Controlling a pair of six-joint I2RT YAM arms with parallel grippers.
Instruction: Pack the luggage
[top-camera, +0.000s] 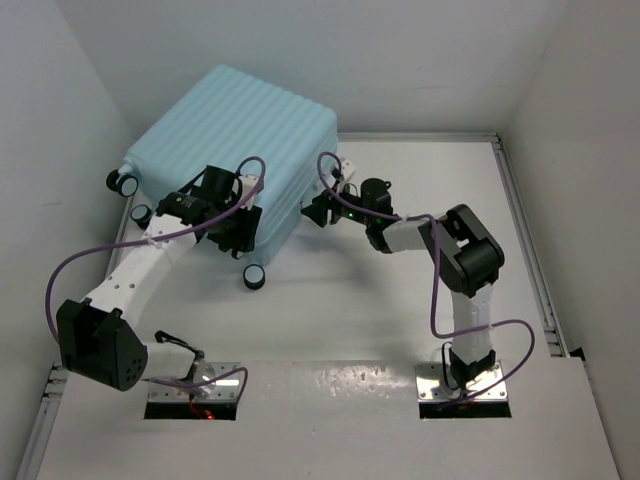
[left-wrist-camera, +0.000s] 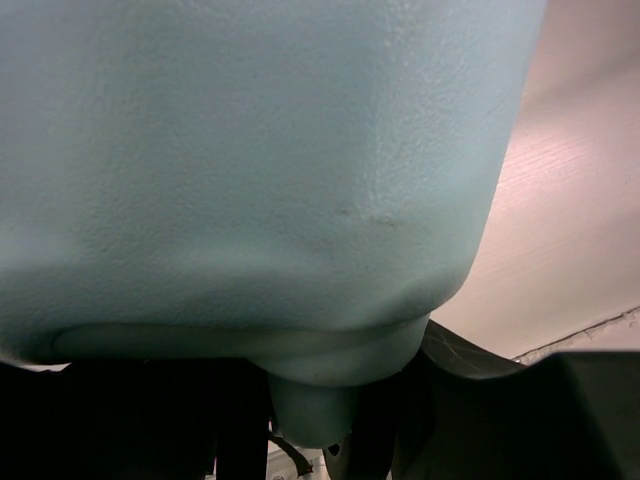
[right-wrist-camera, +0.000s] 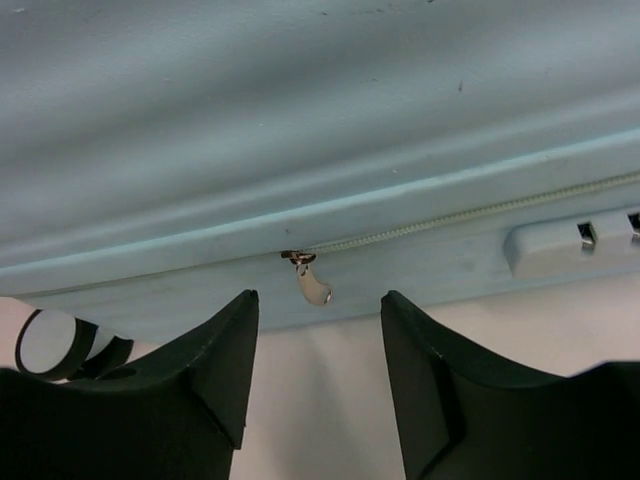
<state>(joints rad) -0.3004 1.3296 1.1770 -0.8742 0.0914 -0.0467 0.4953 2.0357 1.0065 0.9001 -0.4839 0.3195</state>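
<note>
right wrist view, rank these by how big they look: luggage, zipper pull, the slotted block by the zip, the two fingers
1. luggage, fills the upper frame
2. fingers, the two look alike; nearness to the camera inflates them
3. slotted block
4. zipper pull, smallest

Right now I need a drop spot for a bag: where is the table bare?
Bare: the table between the luggage's near wheel and the arm bases, and right of the right arm. Crowded: the luggage's near side, under both arms.
</note>
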